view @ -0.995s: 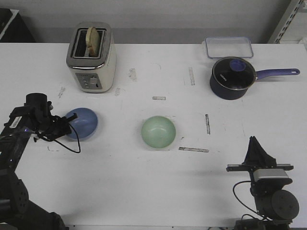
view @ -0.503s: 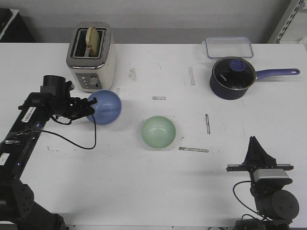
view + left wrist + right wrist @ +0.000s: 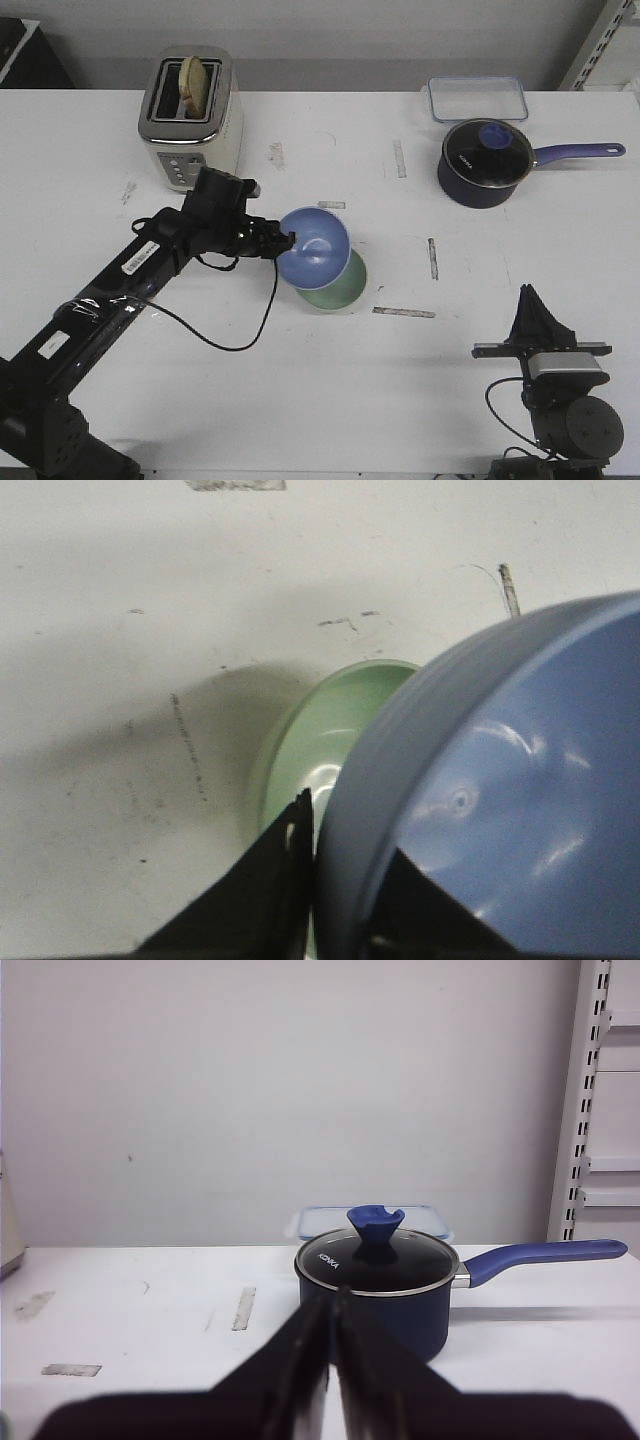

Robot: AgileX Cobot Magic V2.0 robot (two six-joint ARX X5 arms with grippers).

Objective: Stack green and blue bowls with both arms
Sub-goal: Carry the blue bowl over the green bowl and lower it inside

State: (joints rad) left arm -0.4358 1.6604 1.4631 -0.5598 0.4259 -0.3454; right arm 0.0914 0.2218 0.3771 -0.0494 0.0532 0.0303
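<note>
Your left gripper [image 3: 283, 243] is pinched on the rim of the blue bowl [image 3: 316, 248], one finger inside the wall and one outside, and it carries the bowl tilted, mouth half toward the camera, just above and overlapping the green bowl [image 3: 345, 288]. The green bowl sits on the table [image 3: 300, 400] right below and slightly beyond your fingertips; in the left wrist view its rim [image 3: 300, 730] peeks out past the blue wall [image 3: 480, 780]. To do this step well, level the blue bowl before you lower it, centre it over the green rim, and only let go once the two bases seem nested, or it may skid off sideways. Both bowls look empty. Well off on the far side from that gripper, the dark saucepan [image 3: 484, 160] has its lid on, so its contents are hidden; the clear lidded box [image 3: 477, 99] behind it appears empty, and the toaster [image 3: 190, 118] holds a slice of bread. Your right gripper [image 3: 330, 1305] rests with fingers closed together, holding nothing.
</note>
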